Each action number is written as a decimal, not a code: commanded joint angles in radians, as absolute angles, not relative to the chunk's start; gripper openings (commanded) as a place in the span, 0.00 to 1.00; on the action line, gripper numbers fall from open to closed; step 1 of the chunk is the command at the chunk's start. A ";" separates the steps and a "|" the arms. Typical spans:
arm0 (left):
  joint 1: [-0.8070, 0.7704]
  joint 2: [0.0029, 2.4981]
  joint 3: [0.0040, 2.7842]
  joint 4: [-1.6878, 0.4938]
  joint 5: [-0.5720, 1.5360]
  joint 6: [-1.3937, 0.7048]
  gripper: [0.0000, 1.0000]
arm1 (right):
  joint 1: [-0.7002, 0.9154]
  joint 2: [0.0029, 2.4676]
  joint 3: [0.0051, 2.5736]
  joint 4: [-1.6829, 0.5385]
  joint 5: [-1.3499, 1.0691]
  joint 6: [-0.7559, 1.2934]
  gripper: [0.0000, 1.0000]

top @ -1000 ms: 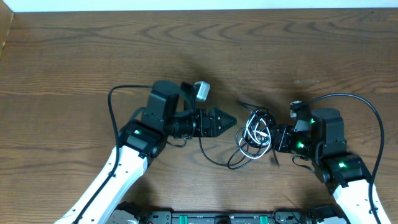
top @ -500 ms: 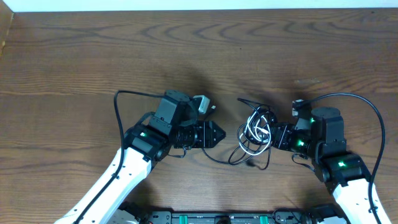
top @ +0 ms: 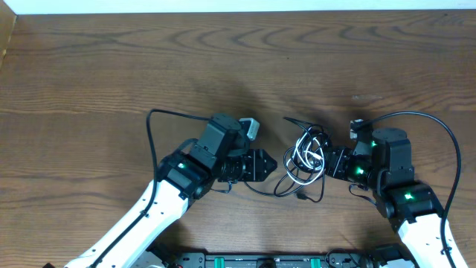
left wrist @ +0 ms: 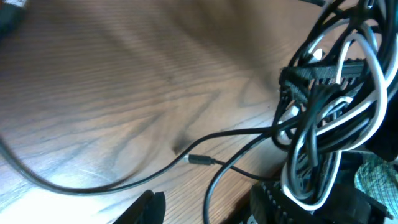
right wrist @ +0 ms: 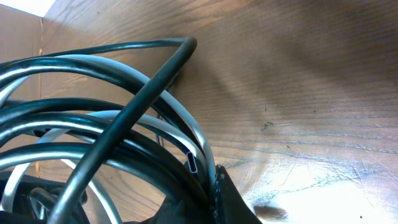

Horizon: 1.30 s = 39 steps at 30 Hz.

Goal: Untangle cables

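A tangled bundle of cables [top: 306, 158], one white and two black, lies at the table's middle right. My right gripper [top: 331, 164] is shut on the bundle's right side; its wrist view is filled with black and white loops [right wrist: 112, 124]. My left gripper [top: 269, 164] is open, just left of the bundle, fingertips near a loose black strand [top: 256, 190]. In the left wrist view the bundle [left wrist: 323, 118] hangs at the right, and a black cord with a small plug [left wrist: 200, 160] runs between my open fingers [left wrist: 205, 208].
The wooden table [top: 111, 74] stretches around both arms. A thick black arm cable [top: 160, 119] loops beside the left arm and another [top: 439, 134] arcs over the right arm. The table's far edge meets a white strip at the top.
My left arm has moved lower and slightly nearer, partly closing its gripper beside the bundle's left side. The right gripper holds the bundle in place; a loose black end shifted slightly.
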<state>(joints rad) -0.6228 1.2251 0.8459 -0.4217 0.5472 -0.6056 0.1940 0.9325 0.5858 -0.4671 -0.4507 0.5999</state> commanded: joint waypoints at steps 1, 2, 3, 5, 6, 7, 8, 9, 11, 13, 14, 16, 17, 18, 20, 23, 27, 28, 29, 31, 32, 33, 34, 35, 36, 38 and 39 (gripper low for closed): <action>-0.633 1.238 0.839 -0.385 0.542 -0.665 0.48 | 0.191 0.929 0.590 -0.465 -0.456 0.617 0.01; -0.633 1.238 0.839 -0.371 0.550 -0.676 0.48 | 0.191 0.929 0.590 -0.467 -0.456 0.617 0.01; -0.633 1.238 0.839 -0.350 0.571 -0.678 0.49 | 0.191 0.929 0.590 -0.467 -0.456 0.617 0.01; -0.636 1.239 0.839 -0.323 0.591 -0.679 0.48 | 0.191 0.929 0.590 -0.467 -0.456 0.617 0.01; -0.640 1.240 0.839 -0.319 0.590 -0.678 0.49 | 0.191 0.929 0.590 -0.467 -0.456 0.617 0.01; -0.641 1.243 0.839 -0.319 0.583 -0.678 0.49 | 0.191 0.929 0.590 -0.467 -0.456 0.617 0.01; -0.641 1.246 0.839 -0.322 0.579 -0.679 0.48 | 0.191 0.929 0.590 -0.467 -0.456 0.617 0.01; -0.641 1.251 0.839 -0.325 0.574 -0.678 0.49 | 0.191 0.929 0.590 -0.467 -0.456 0.617 0.01; -0.641 1.268 0.839 -0.331 0.556 -0.680 0.48 | 0.191 0.929 0.590 -0.468 -0.456 0.617 0.01; -0.641 1.288 0.839 -0.331 0.556 -0.688 0.48 | 0.191 0.929 0.590 -0.468 -0.457 0.617 0.01; -0.641 1.299 0.839 -0.331 0.556 -0.696 0.48 | 0.191 0.929 0.590 -0.467 -0.459 0.617 0.01; -0.641 1.324 0.839 -0.331 0.550 -0.708 0.43 | 0.191 0.929 0.590 -0.467 -0.459 0.617 0.01; -0.641 1.334 0.839 -0.331 0.545 -0.712 0.41 | 0.191 0.929 0.590 -0.468 -0.461 0.617 0.01; -0.641 1.343 0.839 -0.331 0.539 -0.712 0.40 | 0.191 0.929 0.590 -0.468 -0.464 0.617 0.01; -0.638 1.352 0.839 -0.331 0.522 -0.713 0.39 | 0.191 0.929 0.590 -0.469 -0.466 0.617 0.01; -0.638 1.351 0.840 -0.327 0.500 -0.717 0.39 | 0.191 0.929 0.590 -0.469 -0.475 0.617 0.01; -0.638 1.350 0.840 -0.323 0.496 -0.717 0.39 | 0.191 0.929 0.590 -0.469 -0.478 0.617 0.01; -0.638 1.350 0.840 -0.319 0.496 -0.721 0.39 | 0.191 0.929 0.590 -0.469 -0.477 0.617 0.01; -0.638 1.350 0.840 -0.313 0.501 -0.726 0.39 | 0.191 0.929 0.590 -0.469 -0.478 0.617 0.01; -0.638 1.350 0.840 -0.284 0.545 -0.732 0.39 | 0.191 0.929 0.590 -0.469 -0.477 0.617 0.01; -0.638 1.350 0.840 -0.263 0.575 -0.731 0.39 | 0.191 0.929 0.590 -0.469 -0.477 0.617 0.01; -0.638 1.350 0.840 -0.236 0.614 -0.731 0.39 | 0.191 0.929 0.590 -0.469 -0.477 0.617 0.01; -0.638 1.350 0.840 -0.215 0.640 -0.731 0.39 | 0.191 0.929 0.590 -0.469 -0.477 0.617 0.01; -0.638 1.350 0.840 -0.198 0.656 -0.731 0.39 | 0.191 0.929 0.590 -0.469 -0.477 0.617 0.01; -0.638 1.350 0.840 -0.186 0.667 -0.731 0.39 | 0.191 0.929 0.590 -0.469 -0.477 0.617 0.01; -0.638 1.350 0.840 -0.180 0.669 -0.731 0.39 | 0.191 0.929 0.590 -0.474 -0.477 0.617 0.01; -0.638 1.350 0.840 -0.180 0.670 -0.731 0.39 | 0.191 0.929 0.590 -0.477 -0.477 0.616 0.01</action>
<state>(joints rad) -0.6380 1.3521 0.8448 -0.1848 0.6182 -0.7300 0.1940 0.9325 0.5858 -0.4763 -0.4557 0.6033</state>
